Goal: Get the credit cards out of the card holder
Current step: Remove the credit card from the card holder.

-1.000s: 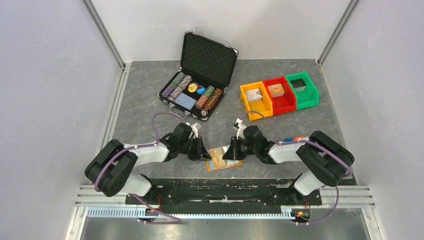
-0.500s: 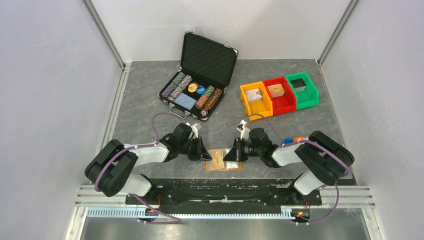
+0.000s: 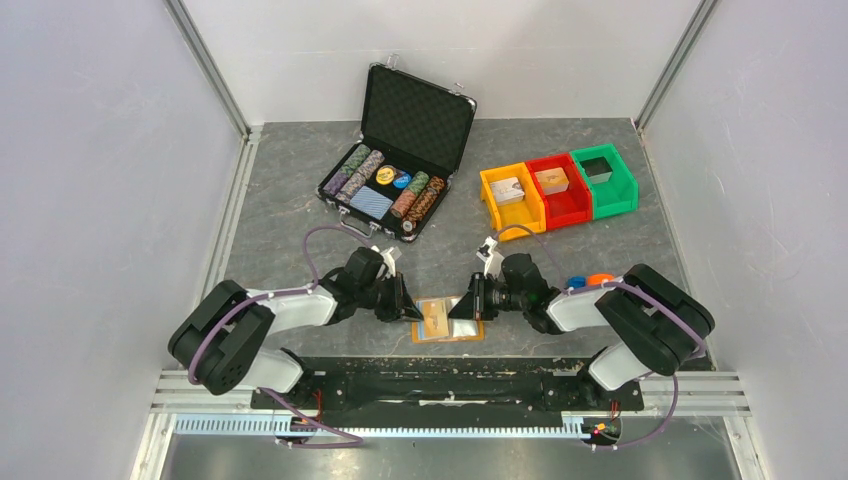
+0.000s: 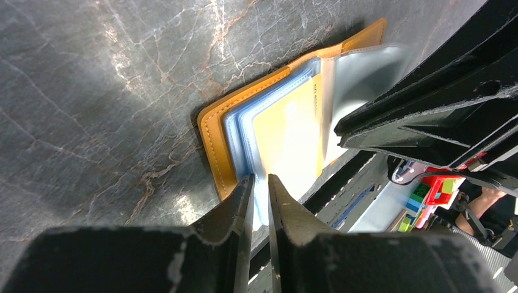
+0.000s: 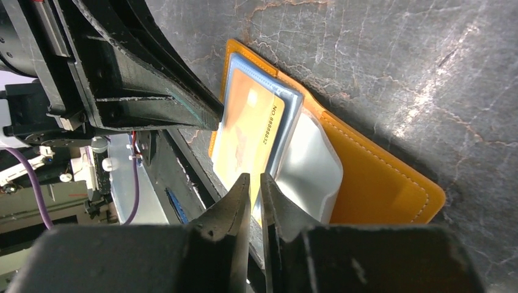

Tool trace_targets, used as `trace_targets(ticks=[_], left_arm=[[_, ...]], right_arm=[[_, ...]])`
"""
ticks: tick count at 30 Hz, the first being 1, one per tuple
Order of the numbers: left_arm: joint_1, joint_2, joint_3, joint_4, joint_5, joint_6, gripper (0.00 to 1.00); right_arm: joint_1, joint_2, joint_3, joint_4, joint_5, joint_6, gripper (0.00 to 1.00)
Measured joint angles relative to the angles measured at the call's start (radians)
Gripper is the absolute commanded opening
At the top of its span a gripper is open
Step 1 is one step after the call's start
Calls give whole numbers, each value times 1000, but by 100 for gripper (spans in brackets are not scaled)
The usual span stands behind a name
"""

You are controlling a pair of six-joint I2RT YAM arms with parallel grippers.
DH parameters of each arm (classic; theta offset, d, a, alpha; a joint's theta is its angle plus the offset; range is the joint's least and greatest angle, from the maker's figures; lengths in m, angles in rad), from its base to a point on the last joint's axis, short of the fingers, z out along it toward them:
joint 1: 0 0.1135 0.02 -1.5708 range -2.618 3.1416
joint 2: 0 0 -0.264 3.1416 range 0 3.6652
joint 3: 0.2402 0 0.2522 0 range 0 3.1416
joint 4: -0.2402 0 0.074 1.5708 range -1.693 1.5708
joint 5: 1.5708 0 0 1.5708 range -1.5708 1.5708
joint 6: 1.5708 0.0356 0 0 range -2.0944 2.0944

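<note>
The card holder (image 3: 446, 323) lies opened flat at the middle of the tabletop's (image 3: 280, 190) near edge, between the two arms. It is a smooth orange rectangle with rounded corners and a line of stitching along its border. On its inner face sits a stack of glossy clear plastic sleeves (image 5: 308, 165), the loose one bulging and crinkled with a silvery sheen. The credit cards (image 5: 247, 131) are inside the sleeves. The top one is a flat, stiff, pale yellow-beige rectangle with a short row of printed digits along one end. Thin light blue edges show beneath it, and whether these are card or sleeve I cannot tell.

The left gripper (image 4: 259, 180) reaches in from the holder's left side. Its black, wedge-shaped fingers (image 4: 241, 201) are drawn nearly together, with the pale blue edge of the sleeve stack running into the slit between them, so it is grasping the card holder there. The right gripper (image 5: 255, 177) comes from the opposite side. Its matte, scuffed fingers are also close together, right at the edge of the yellow-beige card. Whether they pinch it cannot be told.

The tabletop is dark grey with pale marble veining. Toward its far edge an open black chip case (image 3: 415, 120) with a quilted lid holds rows of striped poker chips (image 3: 358, 170). Orange (image 3: 512, 200), red (image 3: 557, 190) and green (image 3: 604, 180) plastic bins stand side by side near the far right corner.
</note>
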Motion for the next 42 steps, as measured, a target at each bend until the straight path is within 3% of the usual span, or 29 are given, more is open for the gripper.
trace_targets(ticks=[7, 17, 27, 35, 42], left_arm=[[0, -19, -10, -11, -2, -5, 22], [0, -19, -16, -1, 2, -10, 21], [0, -16, -19, 6, 10, -10, 21], [2, -13, -20, 6, 18, -10, 21], [3, -7, -20, 10, 26, -11, 20]], right_arm=[[17, -1, -1, -2, 15, 9, 20], [40, 27, 3, -20, 38, 11, 18], [50, 72, 6, 46, 25, 36, 17], [45, 110, 6, 103, 3, 56, 21], [45, 117, 6, 110, 0, 62, 0]])
